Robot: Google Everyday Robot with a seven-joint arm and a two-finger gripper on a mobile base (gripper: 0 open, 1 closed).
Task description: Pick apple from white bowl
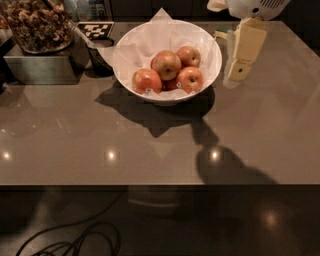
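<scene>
The hand (239,69) is hanging in the upper right of the frame, just to the right of the white bowl (131,49), with its cream-coloured lower end pointing down and a little to the left, toward the counter (150,145). It is sitting outside the bowl's rim and is not touching any fruit. How far open it is I cannot tell. Nothing is showing in its hold.

The bowl is standing in the upper middle of the frame, lined with crumpled white paper (150,37) whose corner is sticking up over the far rim. The apples (166,64) are lying together in the bowl's middle, to the left of the hand and a little lower. Four are showing plainly, red and yellow, pressed against one another. A darker patch between the front two is too hidden to name.

The white arm (257,7) carrying the hand is being cut off by the top edge. Its shadow (225,167) is falling on the counter in front of the bowl.

In the upper left a container of nuts (37,25) is resting on a metal box (40,70), both running off the frame. Beside them a dark cup (102,61) is standing just left of the bowl, partly hidden by it, and a checkered marker (95,29) is lying behind it. Below the counter's front edge a cable (75,240) is curling in the dark.
</scene>
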